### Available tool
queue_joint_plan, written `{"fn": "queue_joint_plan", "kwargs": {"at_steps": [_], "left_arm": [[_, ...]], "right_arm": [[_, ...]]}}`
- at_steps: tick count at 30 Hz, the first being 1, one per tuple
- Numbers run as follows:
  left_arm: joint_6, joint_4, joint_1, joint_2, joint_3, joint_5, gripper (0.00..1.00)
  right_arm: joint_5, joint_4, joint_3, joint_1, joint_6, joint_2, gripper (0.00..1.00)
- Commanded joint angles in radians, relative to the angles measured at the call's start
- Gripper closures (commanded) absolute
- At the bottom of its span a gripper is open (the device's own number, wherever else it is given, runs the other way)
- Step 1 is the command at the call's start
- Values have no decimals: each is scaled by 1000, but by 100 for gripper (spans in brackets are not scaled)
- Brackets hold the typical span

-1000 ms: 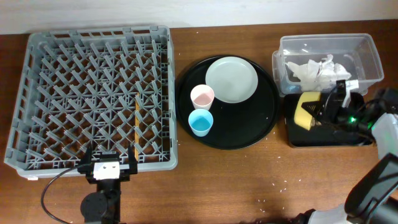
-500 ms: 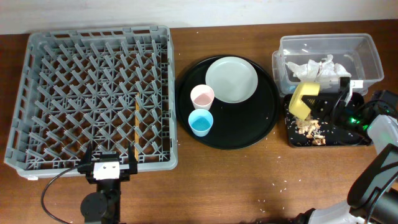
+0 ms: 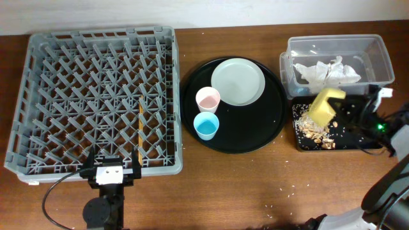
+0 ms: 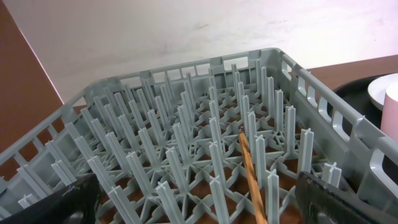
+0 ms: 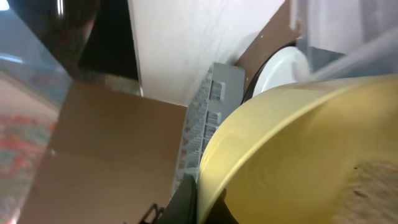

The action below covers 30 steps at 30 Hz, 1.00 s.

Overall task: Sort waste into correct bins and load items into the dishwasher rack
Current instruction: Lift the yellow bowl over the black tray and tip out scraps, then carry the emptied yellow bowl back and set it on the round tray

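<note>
My right gripper (image 3: 347, 112) is shut on the rim of the yellow bowl (image 3: 324, 105), holding it tipped on edge over the shallow black tray (image 3: 358, 142). Brownish food scraps (image 3: 313, 131) lie in that tray under the bowl. In the right wrist view the bowl (image 5: 298, 155) fills the lower right of the frame, my fingers (image 5: 186, 199) pinching its rim, with a few crumbs (image 5: 373, 180) still inside. White napkins (image 3: 323, 71) sit in the clear tub (image 3: 377, 51). Plate (image 3: 238, 82), pink cup (image 3: 208, 99) and blue cup (image 3: 206, 126) stand on the round black tray (image 3: 255, 137). My left gripper (image 4: 199, 208) is open at the grey rack's (image 3: 96, 96) front edge.
A thin orange stick (image 3: 138, 131) lies among the rack's pegs, just ahead of my left gripper in the left wrist view (image 4: 252, 174). Small white grains are scattered on the wooden table (image 3: 281, 191) in front of the round tray.
The bowl has swung up and to the right over the black tray, tipping further. Food scraps that were not visible a second ago now lie in the tray. The left arm is unmoved.
</note>
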Motion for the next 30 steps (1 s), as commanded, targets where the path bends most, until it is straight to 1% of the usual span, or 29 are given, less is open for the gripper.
{"fn": "queue_joint_plan", "kwargs": {"at_steps": [1,6,15,17,18,21,23,26,27,29,30], "left_arm": [[16,2,7,-6,-6,11,1],[16,2,7,-6,-6,11,1],[16,2,7,-6,-6,11,1],[16,2,7,-6,-6,11,1],[16,2,7,-6,-6,11,1],[16,2,7,-6,-6,11,1],[16,2,7,-6,-6,11,1],[16,2,7,-6,-6,11,1],[16,2,7,-6,-6,11,1],[16,2,7,-6,-6,11,1],[16,2,7,-6,-6,11,1]], "right_arm": [[-38,3,-4,-31,79,7,96],[-38,4,-4,-27,47,7,96],[-39,-6,-4,-1,45,5,96],[-38,-13,-4,26,44,-4,96],[-37,0,-4,44,11,-15,96],[-10,15,-1,91,11,-42,96],[42,29,7,116,12,-48,96],[59,44,16,133,29,-48,96],[47,41,16,135,51,-48,96],[44,16,16,153,48,-60,96],[79,2,16,185,47,-83,96]]}}
